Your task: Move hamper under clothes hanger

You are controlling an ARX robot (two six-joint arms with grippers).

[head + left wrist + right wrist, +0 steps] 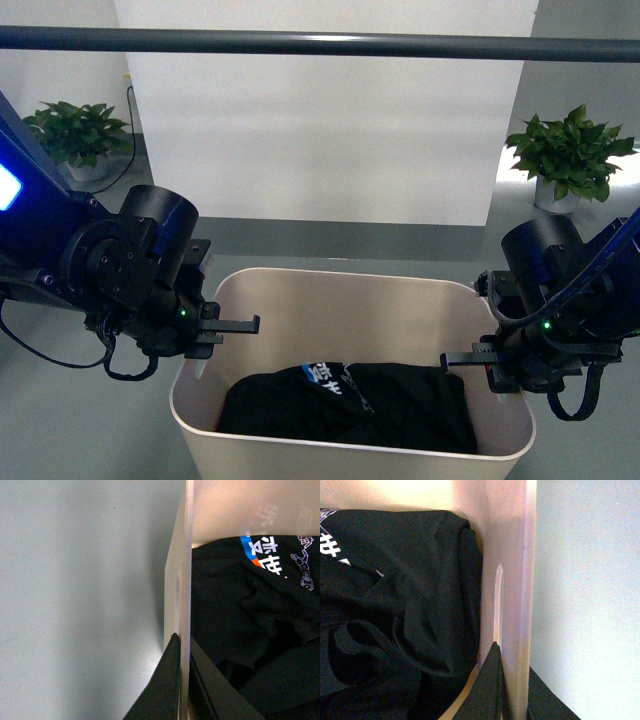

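The left gripper (pixel 182 647) pinched the hamper (pixel 177 570) wall between its fingers (pixel 167 680). From the gripper, black printed clothing (pixel 250 630) lay inside at two o'clock, grey floor (pixel 75 605) at ten.

The hamper (pixel 350 300) is smooth beige plastic with a soft satin finish, and its thin walls look faintly translucent. The garment (pixel 400 410) inside is matt black cloth, creased, with a flat printed patch. The clothes hanger (pixel 320 42) is smooth dark grey metal with a dull sheen. The floor (pixel 90 430) looks smooth and matt.
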